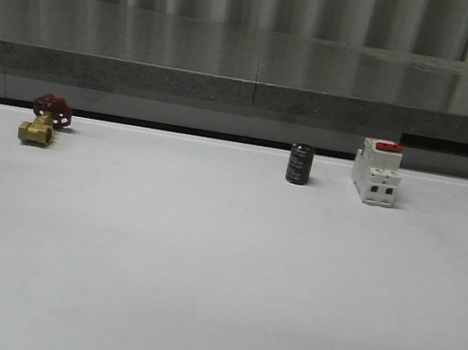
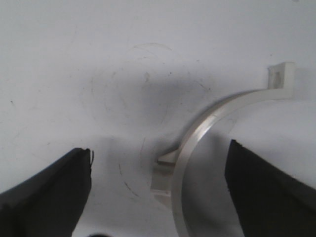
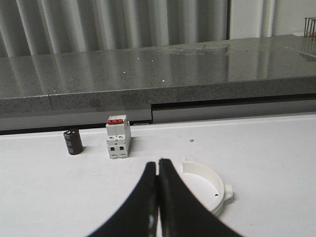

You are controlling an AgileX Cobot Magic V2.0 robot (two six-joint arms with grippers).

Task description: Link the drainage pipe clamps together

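Left wrist view shows the left gripper [image 2: 158,190] spread wide over one clamp half [image 2: 207,133] lying on the white table [image 2: 74,64], while the right gripper [image 3: 158,197], fingers pressed together and empty, sits near the other clamp half [image 3: 207,185], so joining has not begun.

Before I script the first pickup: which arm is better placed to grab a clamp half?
Likely the left. Its gripper is open directly over a clamp half. The right gripper is shut, with the other clamp half beside it.
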